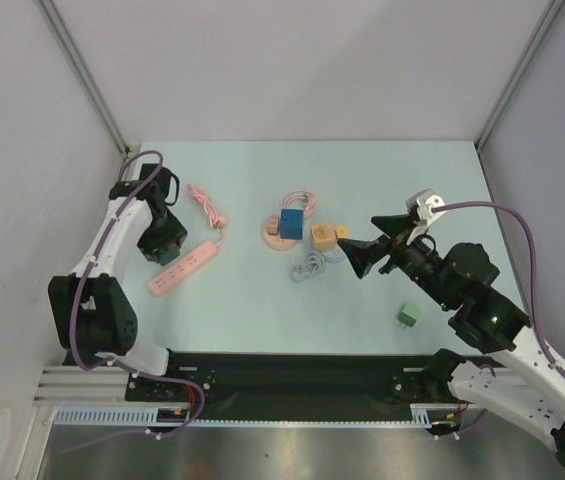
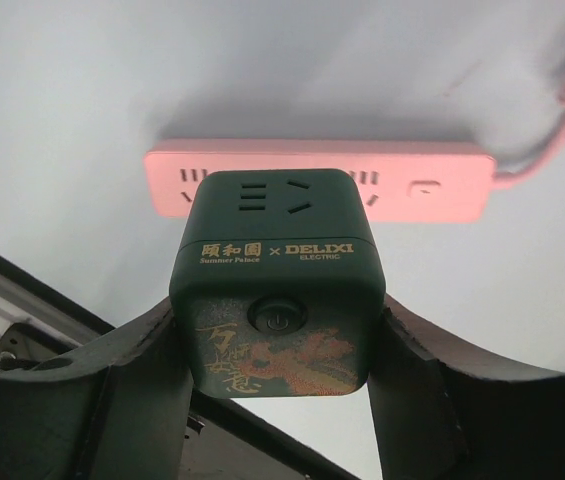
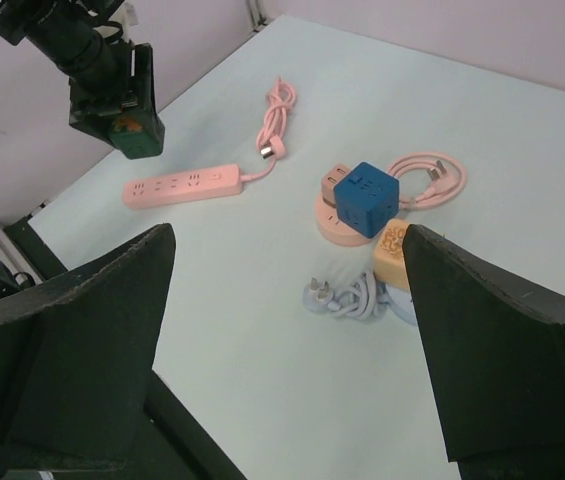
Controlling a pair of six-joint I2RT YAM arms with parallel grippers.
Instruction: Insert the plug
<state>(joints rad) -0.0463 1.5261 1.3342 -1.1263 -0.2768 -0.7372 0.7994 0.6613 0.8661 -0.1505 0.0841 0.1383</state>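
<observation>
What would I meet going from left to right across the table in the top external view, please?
Pink power strip → blue cube → orange cube → loose green cube, lying near the right arm.

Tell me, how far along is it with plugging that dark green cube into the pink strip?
Done: the left gripper grips the green cube. In hand: the cube hangs in the air near the pink power strip, not touching it. Left: lowering it and pressing it into a socket. The right gripper is open and empty.
</observation>
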